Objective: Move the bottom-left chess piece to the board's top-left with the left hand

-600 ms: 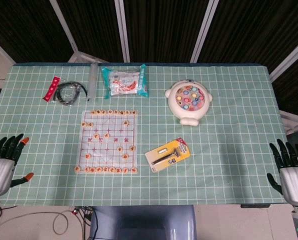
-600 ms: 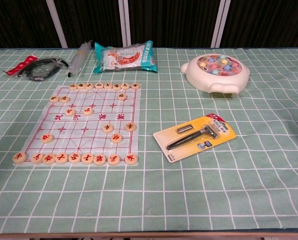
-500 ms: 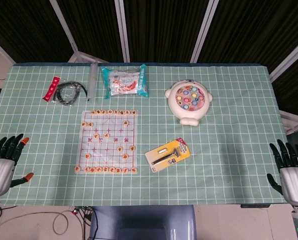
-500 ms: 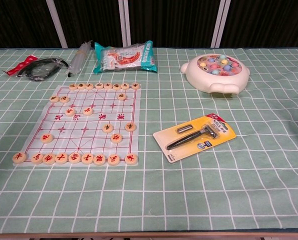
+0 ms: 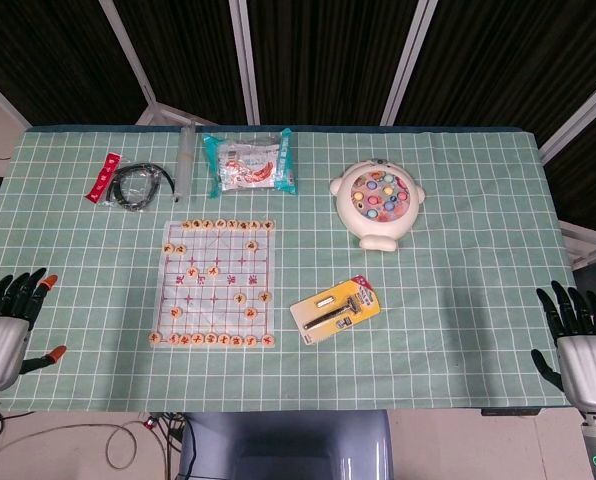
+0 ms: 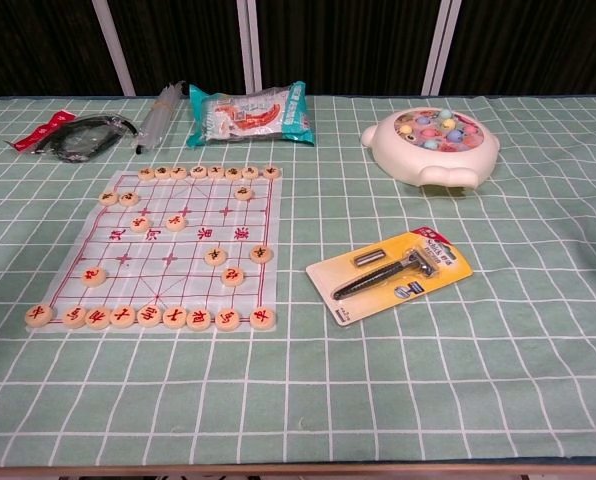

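While bottom-left round wooden chess piece sits untouched at near-left corner of clear plastic chess board, task not yet begun. Left robot hand hovers off worktop's left edge, well apart from board, fingers spread, holding nothing. Right robot hand idle at far right, fingers apart, empty. Top-left corner of board appears unoccupied; back row starts just beside it. All left to do: reach, pinch piece, lift, carry along left edge, set down.
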